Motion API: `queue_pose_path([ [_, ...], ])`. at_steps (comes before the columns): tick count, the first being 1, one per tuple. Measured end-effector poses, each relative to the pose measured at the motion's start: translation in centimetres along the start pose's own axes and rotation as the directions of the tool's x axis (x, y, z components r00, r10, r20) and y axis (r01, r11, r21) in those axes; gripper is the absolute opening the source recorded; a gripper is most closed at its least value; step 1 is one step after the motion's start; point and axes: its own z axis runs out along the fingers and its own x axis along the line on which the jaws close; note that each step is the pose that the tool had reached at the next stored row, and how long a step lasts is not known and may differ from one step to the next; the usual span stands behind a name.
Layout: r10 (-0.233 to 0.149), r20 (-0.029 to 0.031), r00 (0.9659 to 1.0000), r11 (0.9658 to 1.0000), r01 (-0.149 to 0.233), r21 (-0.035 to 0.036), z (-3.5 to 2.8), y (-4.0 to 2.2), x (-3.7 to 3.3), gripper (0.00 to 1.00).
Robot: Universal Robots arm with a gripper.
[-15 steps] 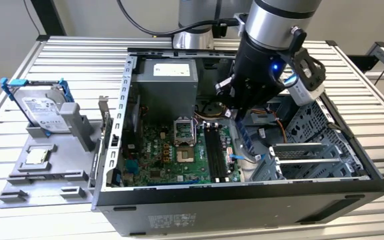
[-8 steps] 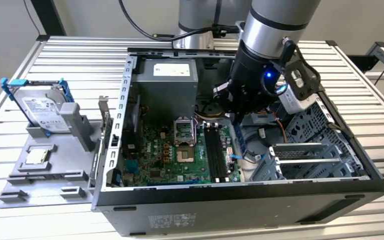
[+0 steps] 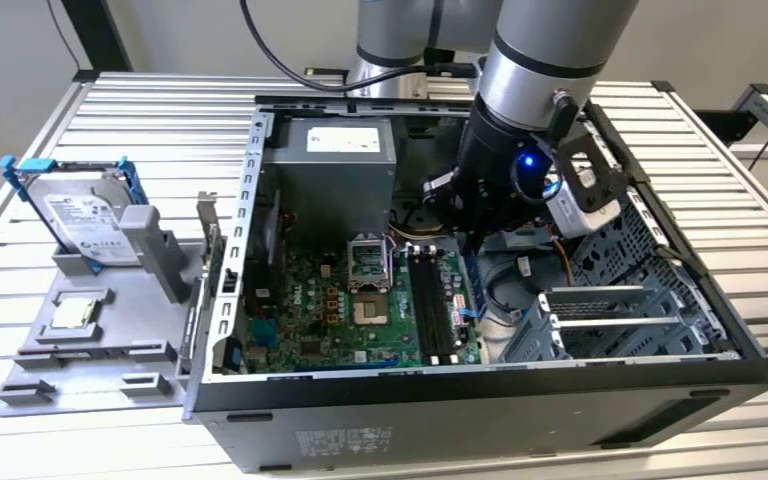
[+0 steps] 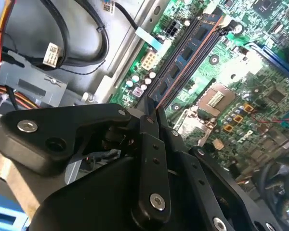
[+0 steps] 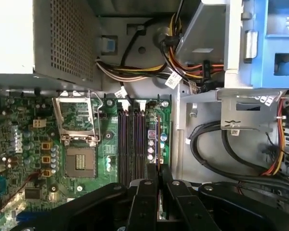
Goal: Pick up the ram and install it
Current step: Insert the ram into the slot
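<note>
My gripper is down inside the open computer case, low over the black memory slots on the green motherboard. In both wrist views its fingers stand close together around the ram, a thin board seen nearly edge-on. In the second wrist view the ram shows dark chips and runs away from the gripper along the slots. It is still off to the side of the slots, towards the motherboard's edge.
The CPU socket lies beside the slots. A power supply and cable bundles crowd the case, with a drive cage on the exterior view's right. Outside, a grey tray carries a hard drive and a small silver chip.
</note>
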Motion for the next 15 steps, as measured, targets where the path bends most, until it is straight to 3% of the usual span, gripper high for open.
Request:
queue_pose_path([
  [3, 0.001, 0.001, 1.0, 1.0, -0.001, 0.0041, 0.49, 0.46, 0.07, 0.0],
  [4, 0.001, 0.004, 1.0, 1.0, -0.001, 0.0075, 0.59, 0.56, 0.16, 0.0],
  [5, 0.001, 0.0126, 0.9999, 0.9999, -0.001, 0.0107, 0.65, 0.63, 0.26, 0.0],
  [8, 0.001, 0.0517, 0.9987, 0.9998, -0.002, 0.0222, 0.73, 0.71, 0.47, 0.0],
  [9, 0.002, 0.0606, 0.9982, 0.9996, -0.004, 0.027, 0.78, 0.71, 0.52, 0.0],
  [10, 0.005, 0.0669, 0.9977, 0.9995, -0.007, 0.0299, 0.85, 0.71, 0.58, 0.0],
  [12, 0.015, 0.074, 0.9971, 0.9994, -0.017, 0.031, 1.02, 0.72, 0.69, 0.0],
  [15, 0.031, 0.0774, 0.9965, 0.9989, -0.034, 0.0318, 1.51, 0.71, 1.15, 0.0],
])
